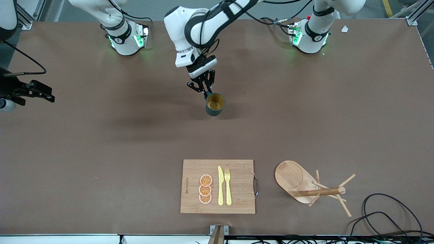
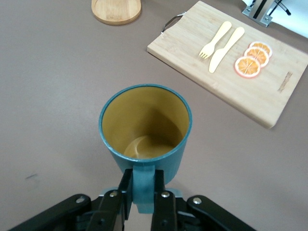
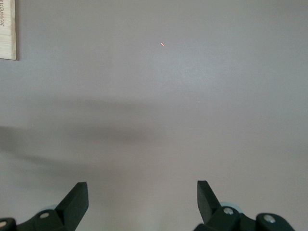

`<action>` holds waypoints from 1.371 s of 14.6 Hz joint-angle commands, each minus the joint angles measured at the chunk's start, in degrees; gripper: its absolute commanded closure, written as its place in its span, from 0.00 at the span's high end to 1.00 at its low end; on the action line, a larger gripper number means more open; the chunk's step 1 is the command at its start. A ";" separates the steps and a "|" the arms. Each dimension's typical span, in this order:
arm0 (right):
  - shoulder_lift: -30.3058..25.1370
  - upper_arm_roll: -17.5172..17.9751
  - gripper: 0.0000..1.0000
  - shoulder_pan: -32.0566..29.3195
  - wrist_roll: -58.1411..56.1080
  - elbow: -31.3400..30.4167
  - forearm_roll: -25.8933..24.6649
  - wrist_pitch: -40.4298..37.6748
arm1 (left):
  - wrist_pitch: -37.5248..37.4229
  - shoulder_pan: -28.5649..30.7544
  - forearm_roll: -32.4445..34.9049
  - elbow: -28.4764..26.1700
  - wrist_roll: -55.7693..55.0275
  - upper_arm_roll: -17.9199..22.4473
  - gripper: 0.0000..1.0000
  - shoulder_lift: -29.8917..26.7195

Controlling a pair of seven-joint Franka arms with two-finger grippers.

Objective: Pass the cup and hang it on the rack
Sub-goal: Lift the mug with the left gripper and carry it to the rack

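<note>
The dark teal ribbed cup is held up above the middle of the table, its yellowish-brown inside showing. My left gripper is shut on its loop handle; in the left wrist view the fingers clamp the handle of the cup. The cup hangs well above the table. The wooden rack stands upright nearer the front camera, toward the left arm's end; its oval base shows in the left wrist view. My right gripper waits open and empty over bare table.
A bamboo cutting board with a yellow knife, a fork and orange slices lies beside the rack, near the front edge. It also shows in the left wrist view. Black cables lie at the front corner.
</note>
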 commanded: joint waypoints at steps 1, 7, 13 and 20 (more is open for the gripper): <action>-1.68 0.98 1.00 -1.17 -0.79 -1.80 -0.80 0.40 | -0.94 6.18 -11.05 1.53 9.77 -0.44 0.00 -7.25; -1.68 1.06 1.00 -1.09 -0.79 -1.80 -0.80 0.32 | -0.94 23.92 -36.98 2.52 27.44 -0.44 0.00 -17.55; -1.68 1.06 1.00 -1.00 -0.79 -1.62 -0.89 0.32 | 0.47 42.38 -59.66 4.63 48.01 -0.26 0.00 -15.98; -1.59 1.06 1.00 -1.17 -0.88 -1.54 -0.89 0.32 | 3.18 52.34 -73.66 4.63 61.57 -0.26 0.00 -9.82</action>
